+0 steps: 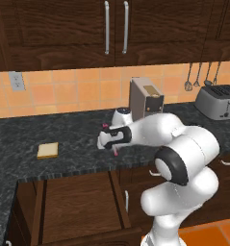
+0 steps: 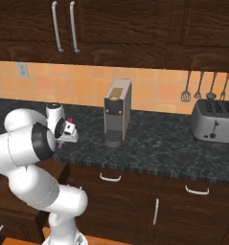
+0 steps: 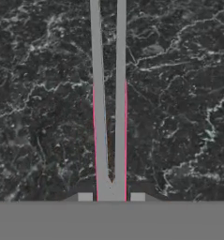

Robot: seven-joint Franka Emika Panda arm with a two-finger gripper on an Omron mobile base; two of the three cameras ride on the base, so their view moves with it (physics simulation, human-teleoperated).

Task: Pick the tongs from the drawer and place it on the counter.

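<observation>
**Tongs held over the counter**

Tongs (image 1: 116,152), thin and grey with pink edges, poke out below the white two-finger gripper (image 1: 110,142) in the left base view, hanging over the dark grey-black speckled stone counter (image 1: 63,134) near its rough front edge. Whether their tip touches the stone cannot be told. Below the counter, the wide dark brown wooden drawer (image 1: 78,211) stands pulled open with its plain wood bottom bare. One tan bread slice (image 1: 47,150) lies on the counter, well apart to the left of the gripper. One tall grey coffee machine (image 1: 146,99) and one silver toaster (image 1: 218,101) stand along the orange tiled wall.

From the right base view, a small bit of pink shows at the gripper (image 2: 68,135), above the counter (image 2: 159,143) and left of the coffee machine (image 2: 117,112). The toaster (image 2: 215,121) sits far right.

Looking along the hand, the tongs (image 3: 109,117) run straight up from between the fingers, two grey arms edged in pink, with the speckled counter (image 3: 38,93) behind them. The fingers are closed narrowly on the tongs' joined end.
</observation>
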